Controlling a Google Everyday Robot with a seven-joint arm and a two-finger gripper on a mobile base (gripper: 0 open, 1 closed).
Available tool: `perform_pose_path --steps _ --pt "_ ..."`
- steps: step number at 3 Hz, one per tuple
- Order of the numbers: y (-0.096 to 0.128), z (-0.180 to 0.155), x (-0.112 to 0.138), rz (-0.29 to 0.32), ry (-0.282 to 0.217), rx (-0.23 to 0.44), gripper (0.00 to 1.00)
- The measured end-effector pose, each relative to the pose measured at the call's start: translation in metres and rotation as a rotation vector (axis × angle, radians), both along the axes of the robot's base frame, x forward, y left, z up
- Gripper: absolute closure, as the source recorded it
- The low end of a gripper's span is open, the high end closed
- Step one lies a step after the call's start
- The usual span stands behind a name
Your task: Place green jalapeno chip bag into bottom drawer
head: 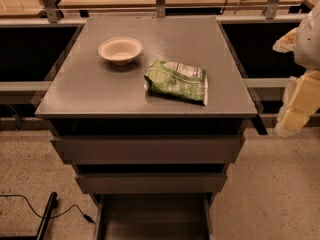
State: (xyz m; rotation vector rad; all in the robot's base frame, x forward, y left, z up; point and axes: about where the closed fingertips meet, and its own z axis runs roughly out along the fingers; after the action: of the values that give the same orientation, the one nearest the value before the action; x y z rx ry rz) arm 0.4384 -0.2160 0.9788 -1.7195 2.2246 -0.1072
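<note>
The green jalapeno chip bag [176,80] lies flat on the grey cabinet top [100,89], toward the front right, with its pale end strip facing the right edge. The bottom drawer [152,219] stands pulled out at the foot of the cabinet, and its flat grey floor shows nothing on it. My gripper [298,103], pale yellow and cream, hangs at the right edge of the view, beside the cabinet's right side. It is well apart from the bag and partly cut off by the frame.
A cream round bowl [120,50] sits on the cabinet top, left of the bag. Two wider grey drawers [150,149] [150,182] lie above the bottom one. A black bar and cable [47,214] lie on the floor at lower left. Metal rails [30,86] flank the cabinet.
</note>
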Motion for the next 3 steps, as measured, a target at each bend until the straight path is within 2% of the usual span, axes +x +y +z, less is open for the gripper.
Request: perform_pose_path --steps 1,2,3 --pt "0.000 0.000 0.000 0.000 0.000 0.000 0.00" --pt "0.009 0.001 0.021 0.030 -0.022 0.000 0.00" --pt "0.020 -0.008 0.068 0.053 -0.057 0.053 0.00"
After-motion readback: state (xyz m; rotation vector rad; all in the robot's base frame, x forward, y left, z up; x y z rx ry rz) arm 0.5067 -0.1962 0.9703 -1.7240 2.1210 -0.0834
